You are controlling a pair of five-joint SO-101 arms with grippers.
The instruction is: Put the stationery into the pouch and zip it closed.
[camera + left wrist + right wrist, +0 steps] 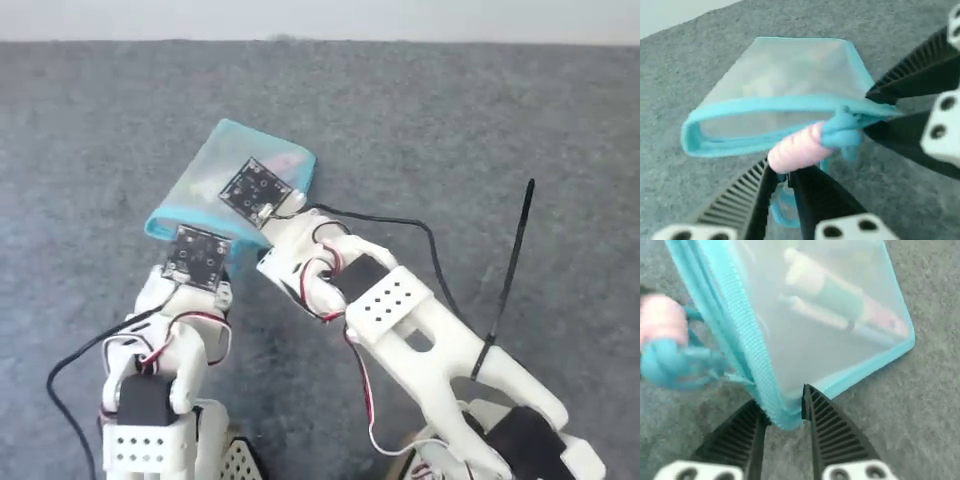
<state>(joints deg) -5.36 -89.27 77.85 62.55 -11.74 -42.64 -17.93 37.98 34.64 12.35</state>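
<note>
Stationery (840,295) lies inside the pouch (225,170), a see-through bag with turquoise trim. Through its wall show a white, green and pink pen and a thinner whitish and pale blue one. The pouch sits on the grey table (450,120), left of centre and about midway between near and far. In the high view its near edge is partly hidden under the left wrist board.

The left gripper (782,172) comes in from the near left. Its jaws are drawn narrow, with the pink zip pull (797,150) at their tips. The pull's turquoise cord is knotted just to its right, and a loop of cord hangs down between the fingers (815,190). In the left wrist view the pouch's mouth (760,125) stands parted, its two turquoise lips apart along most of that edge.

The right gripper (782,400) reaches in from the near right and clamps the pouch's corner, with the trim pinched between its ribbed black fingers (827,425). The left wrist view shows the same gripper (867,111) holding the zip end of the pouch, just right of the pull. In the right wrist view the zip pull (660,320) sits beside the pouch's zip edge.

A black cable (380,220) runs along the right arm, and a thin black strap (512,265) sticks up from it farther right.
</note>
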